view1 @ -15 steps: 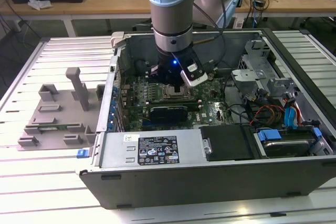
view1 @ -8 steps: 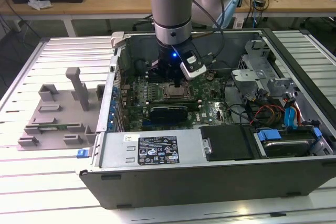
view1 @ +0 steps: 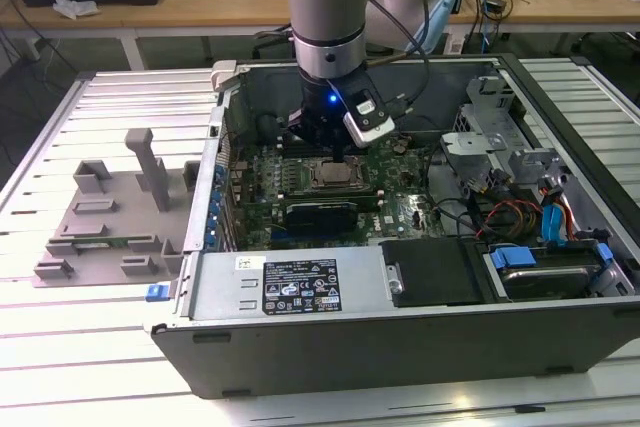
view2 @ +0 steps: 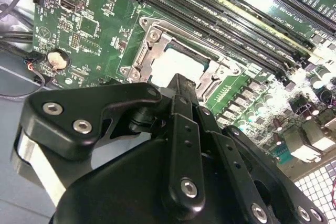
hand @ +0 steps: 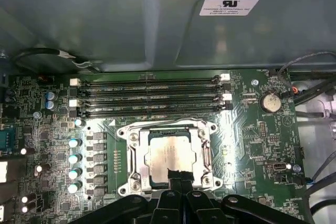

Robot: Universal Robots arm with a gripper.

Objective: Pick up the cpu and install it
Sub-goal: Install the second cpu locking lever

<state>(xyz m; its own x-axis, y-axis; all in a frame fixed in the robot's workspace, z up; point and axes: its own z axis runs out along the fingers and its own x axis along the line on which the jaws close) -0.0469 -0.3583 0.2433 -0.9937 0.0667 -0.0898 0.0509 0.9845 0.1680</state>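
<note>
The cpu (hand: 169, 156), a flat silvery square, sits in the motherboard (hand: 252, 145) socket (hand: 131, 156). The gripper (hand: 178, 178) hovers above; I cannot tell how its jaws stand.

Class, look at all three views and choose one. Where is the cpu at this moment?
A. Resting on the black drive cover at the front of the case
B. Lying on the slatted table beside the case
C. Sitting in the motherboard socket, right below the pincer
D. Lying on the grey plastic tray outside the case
C: the cpu lies inside the metal-framed socket on the motherboard, with the pincer directly above its edge.
</note>
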